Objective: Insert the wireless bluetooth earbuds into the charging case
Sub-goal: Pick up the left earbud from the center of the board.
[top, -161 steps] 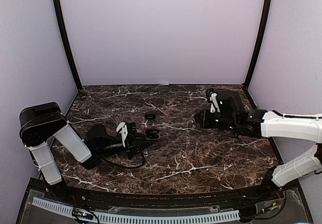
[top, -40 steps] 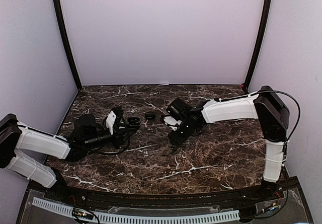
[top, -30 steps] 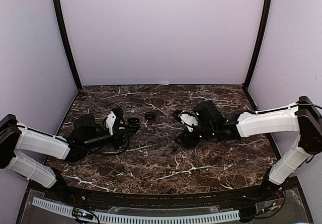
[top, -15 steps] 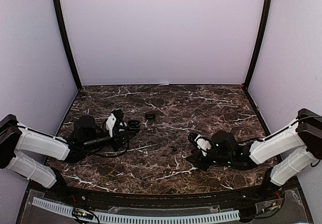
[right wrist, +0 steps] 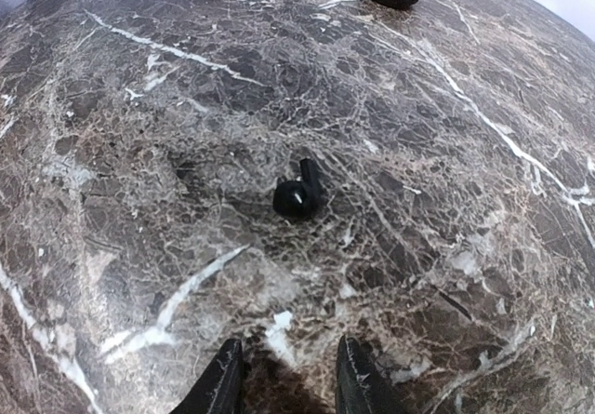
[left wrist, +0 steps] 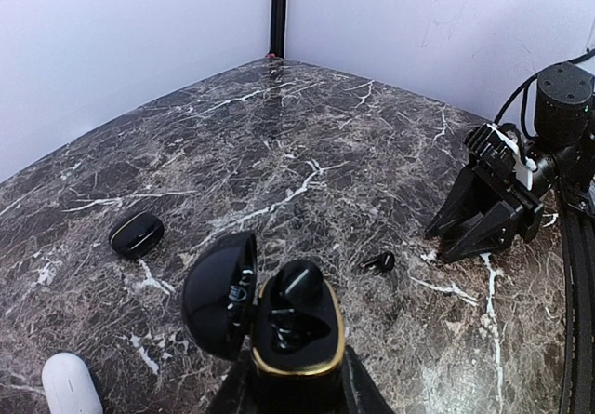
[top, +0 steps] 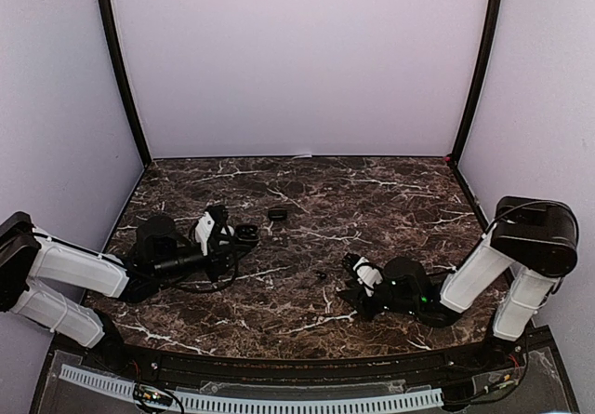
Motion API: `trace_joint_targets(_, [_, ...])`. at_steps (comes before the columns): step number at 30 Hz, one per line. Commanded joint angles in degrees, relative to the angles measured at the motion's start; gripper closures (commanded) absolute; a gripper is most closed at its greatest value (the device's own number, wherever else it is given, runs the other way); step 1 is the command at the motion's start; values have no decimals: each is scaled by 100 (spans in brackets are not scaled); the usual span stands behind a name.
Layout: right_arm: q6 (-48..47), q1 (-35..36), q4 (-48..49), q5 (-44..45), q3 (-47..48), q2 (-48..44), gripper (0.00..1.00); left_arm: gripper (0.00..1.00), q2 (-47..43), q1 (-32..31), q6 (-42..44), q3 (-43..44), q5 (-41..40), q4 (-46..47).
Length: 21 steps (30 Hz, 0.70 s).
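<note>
Near the left side of the dark marble table (top: 400, 200), the left gripper (left wrist: 296, 397) is clamping the open glossy black charging case with a gold rim (left wrist: 296, 330), with one black bud (left wrist: 297, 286) sitting inside. Farther across, a small black plastic earbud (right wrist: 299, 193) is lying loose on the stone. The right gripper (right wrist: 284, 377) is hanging low just short of it, fingers apart around nothing.

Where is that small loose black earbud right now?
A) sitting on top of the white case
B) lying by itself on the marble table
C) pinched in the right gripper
B: the loose black earbud lies on the bare marble table, just ahead of the right gripper, whose fingers stand apart with nothing between them.
</note>
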Motion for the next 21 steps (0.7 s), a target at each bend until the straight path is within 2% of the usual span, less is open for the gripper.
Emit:
trace_joint_targets(1, [-66, 58, 721, 147, 120, 481, 67, 90, -162, 18, 56, -58, 25, 124])
trace_joint_targets(21, [-317, 28, 921, 139, 649, 1348, 68, 90, -110, 19, -14, -149, -27, 260])
